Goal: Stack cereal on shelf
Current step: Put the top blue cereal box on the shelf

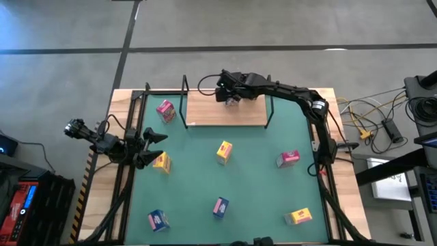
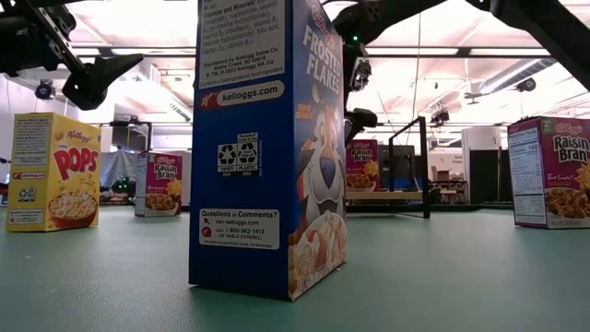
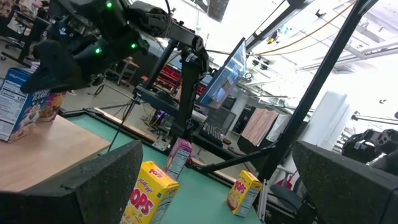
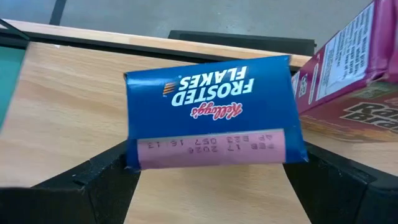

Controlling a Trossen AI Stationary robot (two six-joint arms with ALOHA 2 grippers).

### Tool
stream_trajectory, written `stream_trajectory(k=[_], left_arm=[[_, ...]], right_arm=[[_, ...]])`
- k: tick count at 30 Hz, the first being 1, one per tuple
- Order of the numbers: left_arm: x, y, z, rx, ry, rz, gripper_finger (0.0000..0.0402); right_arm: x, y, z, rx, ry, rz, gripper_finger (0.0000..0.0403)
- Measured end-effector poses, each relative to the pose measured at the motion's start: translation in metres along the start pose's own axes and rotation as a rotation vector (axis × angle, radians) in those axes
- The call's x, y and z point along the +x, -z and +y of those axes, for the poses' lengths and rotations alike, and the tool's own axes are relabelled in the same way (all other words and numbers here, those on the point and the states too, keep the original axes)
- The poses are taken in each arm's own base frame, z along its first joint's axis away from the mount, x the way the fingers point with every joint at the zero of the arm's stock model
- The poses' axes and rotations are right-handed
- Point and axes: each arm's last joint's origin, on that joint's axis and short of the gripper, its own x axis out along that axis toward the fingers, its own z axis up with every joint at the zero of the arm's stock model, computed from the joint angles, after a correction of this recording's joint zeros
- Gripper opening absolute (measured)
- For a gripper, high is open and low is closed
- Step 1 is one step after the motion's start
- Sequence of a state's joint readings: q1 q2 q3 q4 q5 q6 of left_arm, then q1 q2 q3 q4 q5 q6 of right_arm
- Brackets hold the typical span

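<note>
The shelf (image 1: 205,109) is a light-wood board with black uprights at the table's far side. My right gripper (image 4: 211,171) reaches over it and is shut on a blue cereal box (image 4: 208,106). A pink box (image 4: 354,68) stands on the board right beside the blue one. Several more cereal boxes stand on the green mat, among them a pink one (image 1: 165,111), a yellow one (image 1: 224,152) and a blue one (image 1: 220,207). At the table's left my left gripper (image 1: 156,149) hangs open, above the mat and beside a yellow box (image 1: 162,162). My right gripper pinches the blue box near its top end (image 4: 134,152), one finger (image 4: 93,180) on each of two opposite sides. The fingers slant down onto it from above. The box is upright, and in the left wrist view its lower end (image 3: 12,130) looks set on the shelf board.
A pink box (image 1: 287,158), a yellow one (image 1: 298,216) and a blue one (image 1: 158,220) stand toward the mat's right and near edges. Black uprights (image 1: 270,109) border the board. Cables and gear (image 1: 382,126) lie off the table's right side.
</note>
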State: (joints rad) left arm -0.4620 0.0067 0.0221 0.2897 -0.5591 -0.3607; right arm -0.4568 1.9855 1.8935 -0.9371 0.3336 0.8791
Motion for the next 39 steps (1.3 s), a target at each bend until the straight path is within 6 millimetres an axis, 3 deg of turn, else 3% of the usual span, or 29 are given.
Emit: stream_trajectory(k=[8,39], left_arm=[[0.0,-0.0001,0.0,0.0,0.0,0.0,0.0398],[0.0,0.0,0.0,0.0,0.0,0.0,0.0398]], right_arm=[[0.0037,0.001,0.0012,-0.001,0.003,-0.001,0.0329],[0.0068,-0.0051,0.0022,0.061,0.037,-0.114,0.0327]])
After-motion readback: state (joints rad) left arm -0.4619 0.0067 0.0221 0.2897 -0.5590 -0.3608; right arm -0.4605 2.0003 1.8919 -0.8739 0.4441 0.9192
